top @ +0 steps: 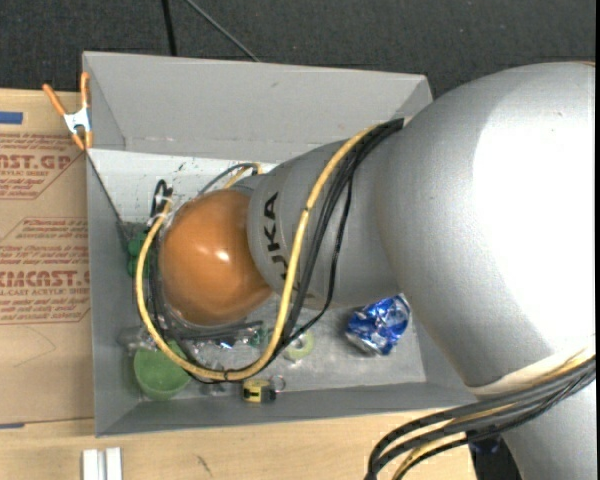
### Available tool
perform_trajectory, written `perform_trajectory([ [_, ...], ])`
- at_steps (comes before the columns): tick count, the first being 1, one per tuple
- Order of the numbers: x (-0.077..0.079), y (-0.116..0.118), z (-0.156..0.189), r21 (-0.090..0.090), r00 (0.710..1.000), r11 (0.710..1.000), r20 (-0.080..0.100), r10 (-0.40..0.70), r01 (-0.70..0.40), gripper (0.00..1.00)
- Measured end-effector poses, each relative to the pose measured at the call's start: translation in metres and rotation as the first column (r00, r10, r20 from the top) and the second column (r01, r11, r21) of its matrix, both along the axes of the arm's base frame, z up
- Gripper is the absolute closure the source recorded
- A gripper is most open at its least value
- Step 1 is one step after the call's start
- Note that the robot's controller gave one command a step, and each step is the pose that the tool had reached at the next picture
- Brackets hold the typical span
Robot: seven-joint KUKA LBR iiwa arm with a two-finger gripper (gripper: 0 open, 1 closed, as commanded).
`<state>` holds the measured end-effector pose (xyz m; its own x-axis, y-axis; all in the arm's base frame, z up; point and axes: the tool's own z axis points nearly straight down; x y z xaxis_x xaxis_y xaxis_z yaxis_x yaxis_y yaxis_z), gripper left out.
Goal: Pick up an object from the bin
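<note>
Grey arm [480,218] hides the jaws, their state I cannot tell; it may crush the green cup [160,373] unseen.

My arm's casing [500,228] looks like smooth painted metal, silver-grey with a soft satin sheen. The orange cover [205,258] at my wrist is glossy plastic (a bright highlight sits on its dome). The cables [313,200] running over it have smooth, rubbery jackets, yellow and black. The bin [260,98] is matt grey sheet metal, and its floor is scuffed and speckled. The crumpled blue-and-white wrapper [378,325] glints like foil and is creased all over. The green round lid [158,373] looks like dull, smooth plastic.
</note>
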<state>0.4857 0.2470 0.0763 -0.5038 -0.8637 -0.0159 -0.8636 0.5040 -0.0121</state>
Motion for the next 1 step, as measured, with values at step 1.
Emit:
perform_trajectory([
  [1, 0.0020, 0.0028, 0.0027, 0.008, 1.000, 1.000, 0.009, 0.000, 0.000, 1.00],
])
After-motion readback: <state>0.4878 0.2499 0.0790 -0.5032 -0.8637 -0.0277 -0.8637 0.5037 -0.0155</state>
